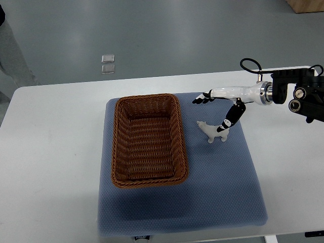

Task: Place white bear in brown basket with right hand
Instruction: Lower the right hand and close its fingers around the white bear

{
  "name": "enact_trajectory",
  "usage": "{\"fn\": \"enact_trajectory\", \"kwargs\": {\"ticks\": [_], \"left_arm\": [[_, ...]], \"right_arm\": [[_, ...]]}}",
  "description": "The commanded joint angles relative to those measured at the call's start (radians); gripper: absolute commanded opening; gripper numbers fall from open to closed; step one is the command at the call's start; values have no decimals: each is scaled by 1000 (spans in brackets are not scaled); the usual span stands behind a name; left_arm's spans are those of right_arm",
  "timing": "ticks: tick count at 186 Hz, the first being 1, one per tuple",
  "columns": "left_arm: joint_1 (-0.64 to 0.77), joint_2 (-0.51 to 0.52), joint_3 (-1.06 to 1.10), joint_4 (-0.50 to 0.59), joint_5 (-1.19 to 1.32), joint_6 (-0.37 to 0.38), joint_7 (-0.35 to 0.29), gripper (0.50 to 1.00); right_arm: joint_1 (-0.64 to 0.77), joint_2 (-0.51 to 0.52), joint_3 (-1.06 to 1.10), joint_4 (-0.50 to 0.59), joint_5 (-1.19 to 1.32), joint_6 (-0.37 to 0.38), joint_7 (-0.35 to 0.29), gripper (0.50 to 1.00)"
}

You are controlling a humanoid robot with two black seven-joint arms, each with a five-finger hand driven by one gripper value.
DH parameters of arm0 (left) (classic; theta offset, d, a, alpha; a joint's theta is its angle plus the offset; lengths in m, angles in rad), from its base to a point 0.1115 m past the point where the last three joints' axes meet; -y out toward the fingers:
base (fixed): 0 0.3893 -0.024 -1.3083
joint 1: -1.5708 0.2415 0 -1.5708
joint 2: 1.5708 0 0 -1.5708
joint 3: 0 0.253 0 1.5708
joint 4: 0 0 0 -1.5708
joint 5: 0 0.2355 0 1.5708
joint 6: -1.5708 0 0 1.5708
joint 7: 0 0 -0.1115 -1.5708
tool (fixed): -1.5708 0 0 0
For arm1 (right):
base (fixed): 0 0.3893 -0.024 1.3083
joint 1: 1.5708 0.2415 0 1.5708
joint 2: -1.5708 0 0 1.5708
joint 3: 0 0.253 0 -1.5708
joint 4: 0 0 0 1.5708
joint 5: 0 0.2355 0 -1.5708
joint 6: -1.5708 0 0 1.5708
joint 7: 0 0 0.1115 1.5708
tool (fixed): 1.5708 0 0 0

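White bear (209,132) stands on the blue mat (223,187), just right of the brown basket (149,140), apart from its rim, snout pointing toward the basket. Not lifted yet.

Right robot hand (218,112) comes in from the right edge, forearm level across the mat's upper right corner. Fingers spread: most reach left above the bear, one drops down and meets the bear's rear end. So it is open, straddling the bear, nothing gripped. Reads as a pre-grasp: the down-pointing digit sits behind the body so closing would pinch it against the upper fingers. Whether contact is firm or only a touch, can't tell from this angle.

Basket is empty, long axis running away from the camera, on the mat's left half. The open top and short gap to the bear suggest the transfer needs only a small lift and a leftward carry over the near wall.

Mat lies on the white tabletop (50,152), likely there to stop sliding. Left arm not visible.
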Motion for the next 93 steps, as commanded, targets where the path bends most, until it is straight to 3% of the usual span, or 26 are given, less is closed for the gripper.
{"fn": "enact_trajectory", "kwargs": {"ticks": [1,24,93], "left_arm": [[0,0,0,0,0,0,0,1000],[0,0,0,0,0,0,0,1000],[0,0,0,0,0,0,0,1000]], "right_arm": [[-13,2,1,3,5,-2,-16,921],[-48,5,1,6,5,0,-71,919],[-62,10,2,6,-4,-11,-106,903]]}}
